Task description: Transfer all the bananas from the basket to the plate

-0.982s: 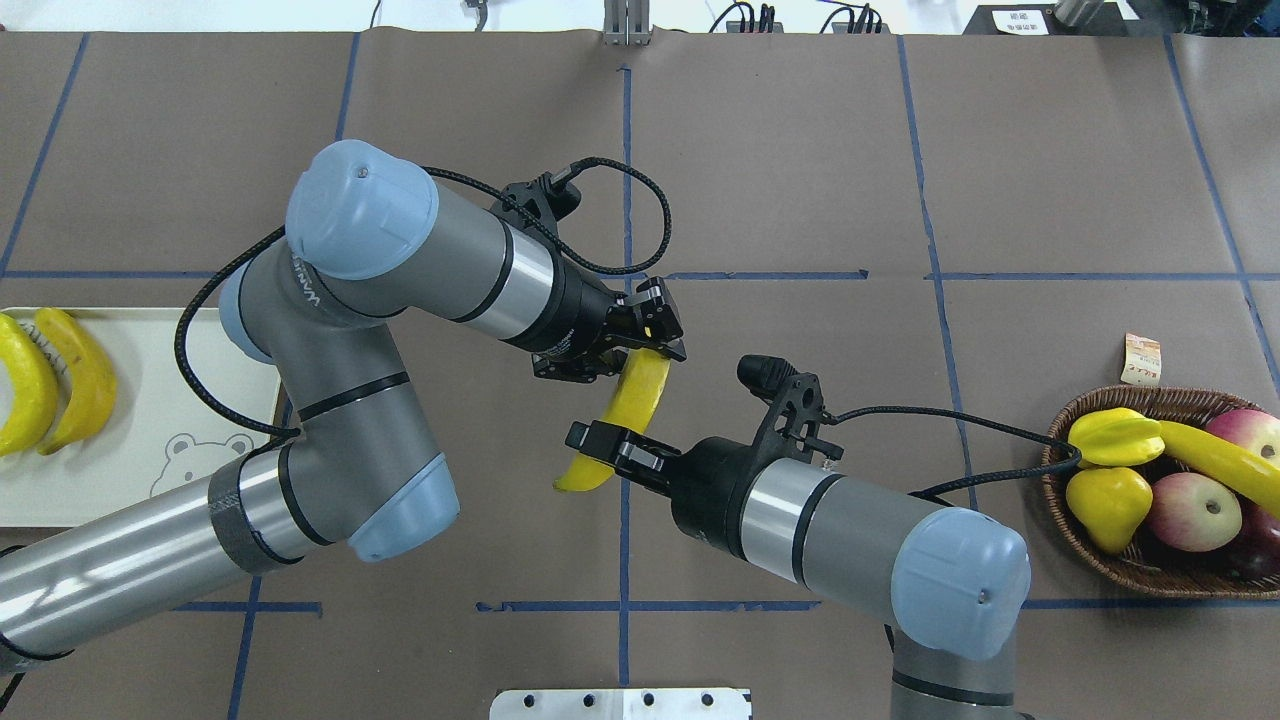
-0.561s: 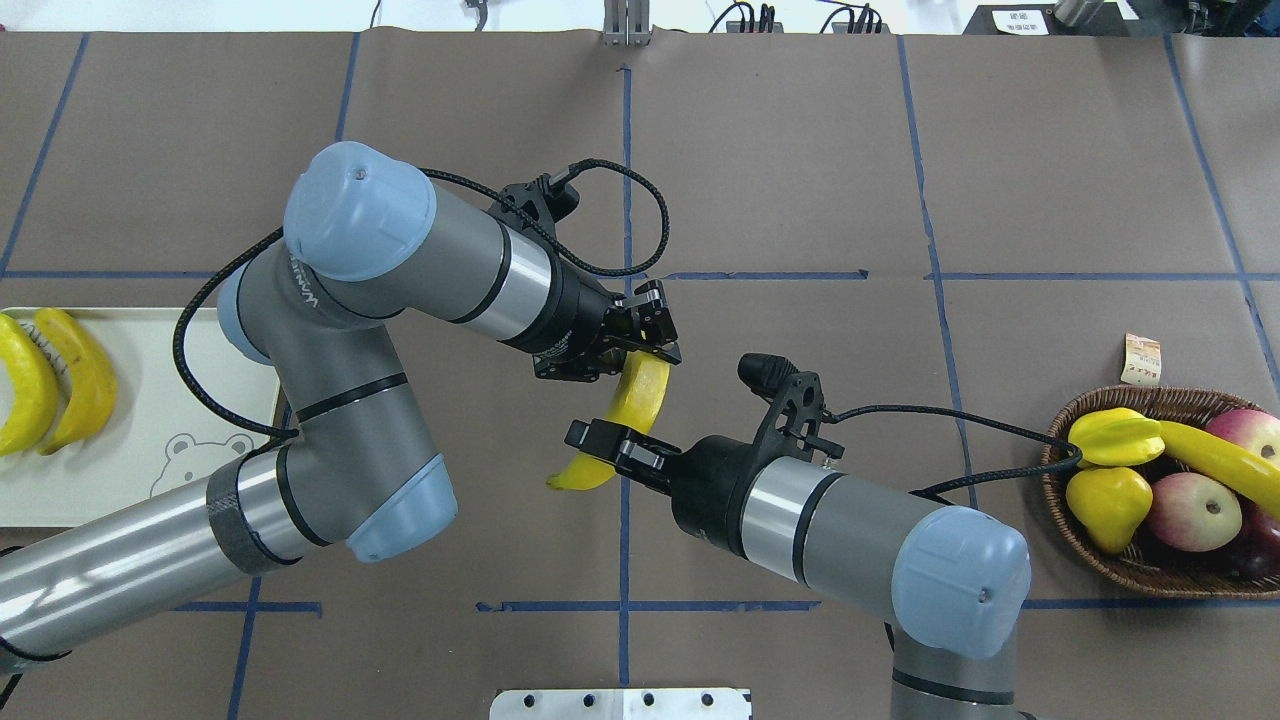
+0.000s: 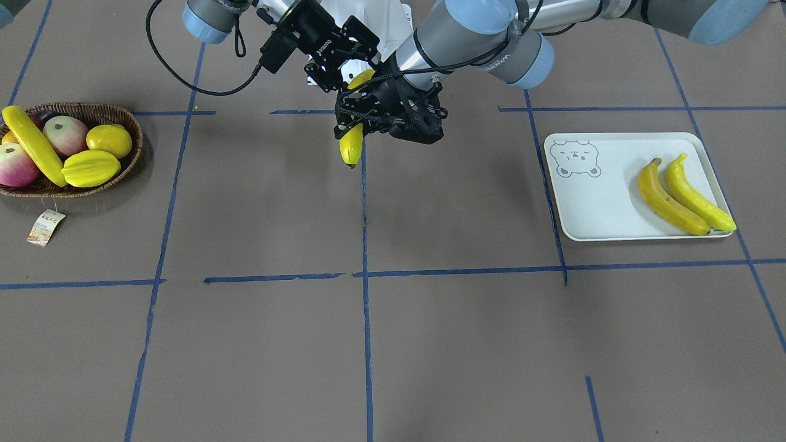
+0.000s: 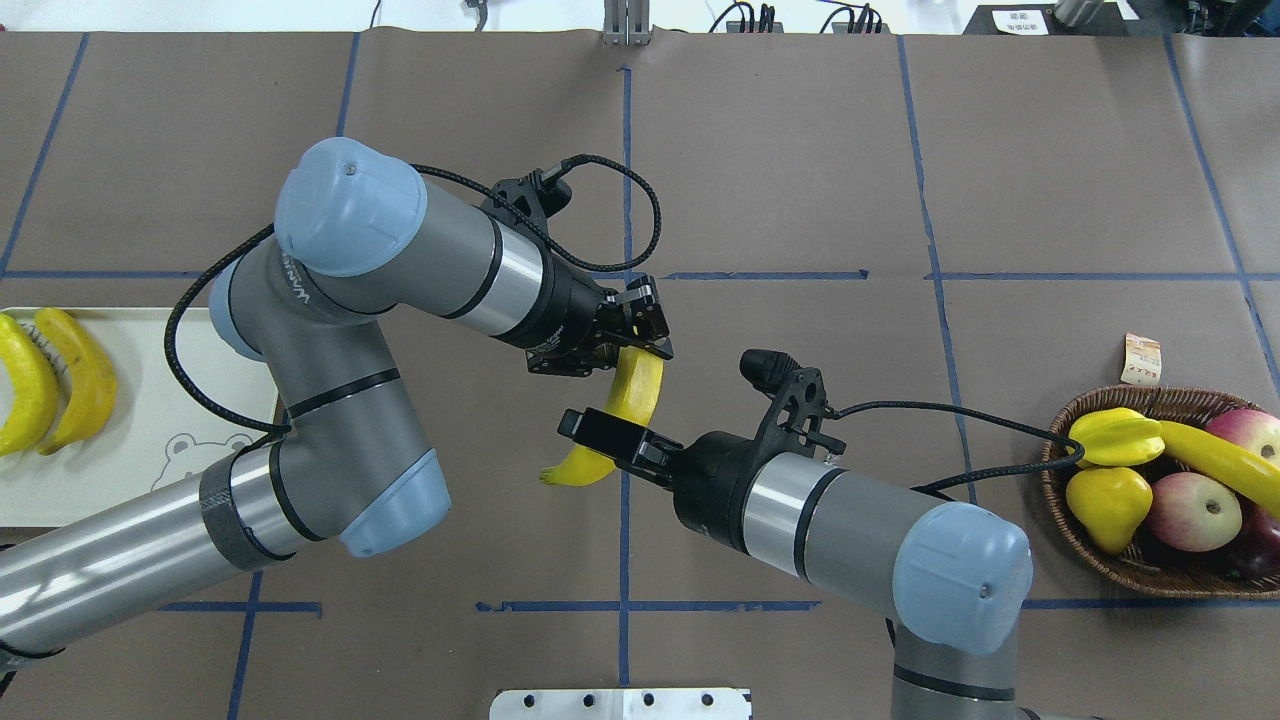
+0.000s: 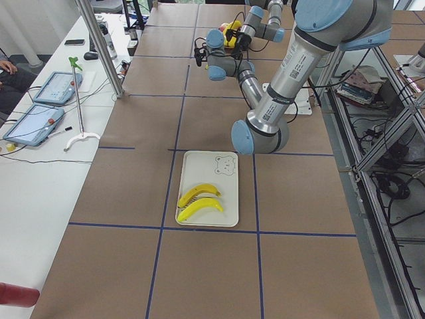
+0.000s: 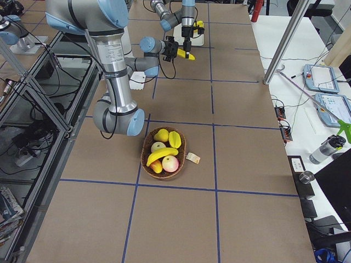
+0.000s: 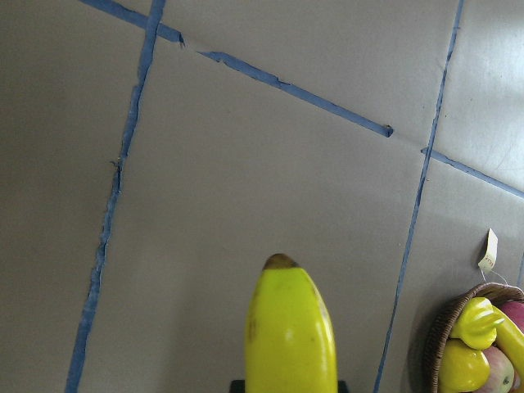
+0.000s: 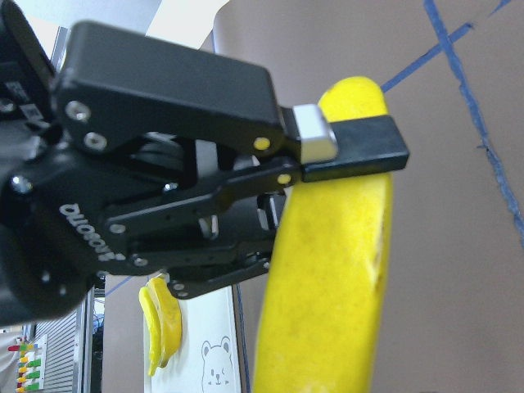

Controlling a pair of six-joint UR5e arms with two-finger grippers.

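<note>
Status check: about halfway, I'd say. The bench [image 4: 780,180] is brown paper with blue tape lines. The plate [image 3: 602,212] sits at the robot's left end of it and the basket [image 3: 139,144] is way over at the right end.

On the plate, a darker banana [image 3: 668,199] and a brighter banana [image 3: 697,196] lie side by side, so two of four are home. The fourth banana [image 3: 34,144] lies across the basket on top of the apples [image 3: 64,135], beside a starfruit [image 3: 91,169], with nothing reaching for it.

The third banana [image 4: 636,388] is up in the air over the middle of the bench, well apart from plate and basket, in what looks like a mid-air hand-over. The left gripper [image 4: 645,335] has its jaws clamped on the far end, brown tip poking out past them. The right gripper [image 4: 590,438] sits around the near end, but its jaws are loose and opening to let it go.

Left to do, by my guess: get this one over to the plate, then fetch the one from the basket.
</note>
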